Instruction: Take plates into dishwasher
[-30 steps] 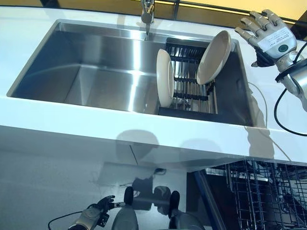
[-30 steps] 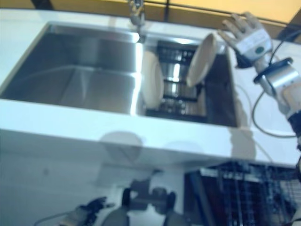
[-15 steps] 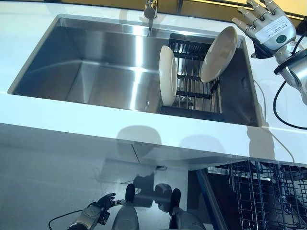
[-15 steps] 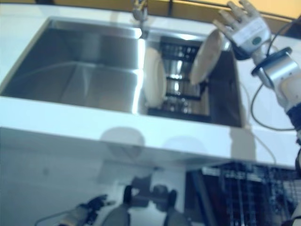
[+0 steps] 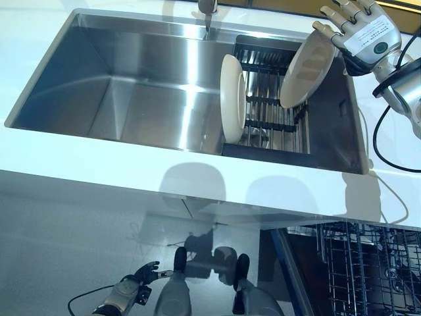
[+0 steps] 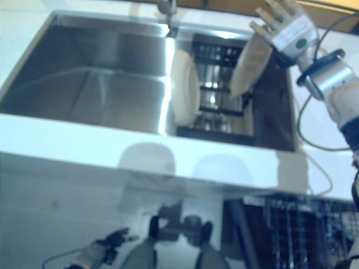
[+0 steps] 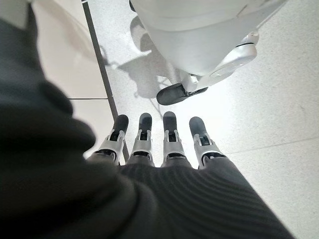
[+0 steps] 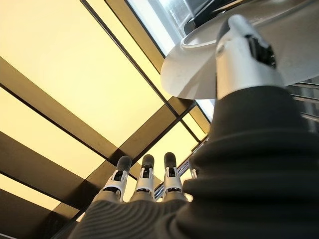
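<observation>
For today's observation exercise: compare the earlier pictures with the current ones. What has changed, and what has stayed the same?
The right hand, open, has closed in on the tilted plate in the sink rack and now reaches its upper rim; no grasp shows yet. Both plates, including the upright plate, stay in place. The left hand stays low and idle. The camera itself shifted slightly.

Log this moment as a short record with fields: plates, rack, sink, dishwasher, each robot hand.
plates: two; upright plate at the rack's left end, tilted plate leaning at its right end
rack: black dish rack in the sink's right part
sink: steel sink, left part bare
dishwasher: wire dishwasher basket pulled out below the counter
right robot hand: open, fingers straight, thumb at the tilted plate's rim, no grip
left robot hand: open, low by the floor, idle
</observation>
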Robot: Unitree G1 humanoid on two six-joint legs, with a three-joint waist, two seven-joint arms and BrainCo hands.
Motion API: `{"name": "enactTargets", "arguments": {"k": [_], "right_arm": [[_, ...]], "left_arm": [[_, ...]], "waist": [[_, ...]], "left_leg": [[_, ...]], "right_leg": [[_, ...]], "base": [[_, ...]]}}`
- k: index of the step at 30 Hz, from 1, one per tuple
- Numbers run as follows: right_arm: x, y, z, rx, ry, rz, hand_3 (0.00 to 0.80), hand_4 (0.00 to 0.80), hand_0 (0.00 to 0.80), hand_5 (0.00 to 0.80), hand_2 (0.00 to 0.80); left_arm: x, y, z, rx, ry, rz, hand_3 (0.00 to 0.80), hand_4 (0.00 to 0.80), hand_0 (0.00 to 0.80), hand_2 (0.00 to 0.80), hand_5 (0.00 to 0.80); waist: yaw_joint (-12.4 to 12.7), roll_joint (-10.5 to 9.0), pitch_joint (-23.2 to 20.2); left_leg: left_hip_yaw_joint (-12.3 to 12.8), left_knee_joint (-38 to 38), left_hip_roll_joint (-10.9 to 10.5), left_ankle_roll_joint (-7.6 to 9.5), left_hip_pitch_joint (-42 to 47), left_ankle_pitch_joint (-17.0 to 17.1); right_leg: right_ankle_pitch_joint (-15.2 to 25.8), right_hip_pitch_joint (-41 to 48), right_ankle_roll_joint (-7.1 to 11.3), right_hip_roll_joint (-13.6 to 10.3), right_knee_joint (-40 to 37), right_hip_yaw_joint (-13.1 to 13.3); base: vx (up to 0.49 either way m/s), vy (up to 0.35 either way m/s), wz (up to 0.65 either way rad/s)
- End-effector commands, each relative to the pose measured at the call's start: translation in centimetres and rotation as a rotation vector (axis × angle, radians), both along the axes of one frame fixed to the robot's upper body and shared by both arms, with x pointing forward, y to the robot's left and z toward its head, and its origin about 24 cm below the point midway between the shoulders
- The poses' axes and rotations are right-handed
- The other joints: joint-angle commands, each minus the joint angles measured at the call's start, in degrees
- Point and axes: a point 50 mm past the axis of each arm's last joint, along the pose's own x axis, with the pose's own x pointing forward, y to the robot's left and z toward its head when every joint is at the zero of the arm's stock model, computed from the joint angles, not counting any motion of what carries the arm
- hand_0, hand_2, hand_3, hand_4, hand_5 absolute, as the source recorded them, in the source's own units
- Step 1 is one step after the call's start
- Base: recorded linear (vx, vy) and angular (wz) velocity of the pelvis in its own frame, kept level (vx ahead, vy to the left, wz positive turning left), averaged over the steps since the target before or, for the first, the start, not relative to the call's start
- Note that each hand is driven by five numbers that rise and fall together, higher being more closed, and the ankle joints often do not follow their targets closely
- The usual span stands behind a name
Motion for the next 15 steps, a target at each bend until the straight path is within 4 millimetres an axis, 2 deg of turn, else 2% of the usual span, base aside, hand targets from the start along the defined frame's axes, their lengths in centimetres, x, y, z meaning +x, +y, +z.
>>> {"name": "enactTargets", "arguments": {"k": [1, 15], "right_arm": [[-0.83, 1.01, 4.7, -0.056, -0.155, -0.016, 0.0, 0.0, 0.0, 0.0, 0.0], [-0.8, 1.17, 4.89, -0.079, -0.15, -0.031, 0.0, 0.0, 0.0, 0.0, 0.0]], "left_arm": [[1.31, -0.08, 0.59, -0.019, -0.048, -0.001, 0.0, 0.0, 0.0, 0.0, 0.0], [1.58, -0.46, 0.68, -0.038, -0.063, -0.005, 0.0, 0.0, 0.0, 0.0, 0.0]], "waist": [[1.2, -1.79, 1.0], [0.96, -1.19, 1.81]], "left_leg": [[-1.5, -0.2, -0.26, 1.13, -1.51, -1.3], [-1.24, -0.2, -0.5, 1.17, -1.69, -1.21]], "right_leg": [[0.4, 0.1, 4.71, -3.73, 0.25, 0.21], [0.47, -0.43, 4.57, -3.89, 0.44, -0.01]], "base": [[-0.032, 0.013, 0.0], [-0.002, 0.001, 0.0]]}}
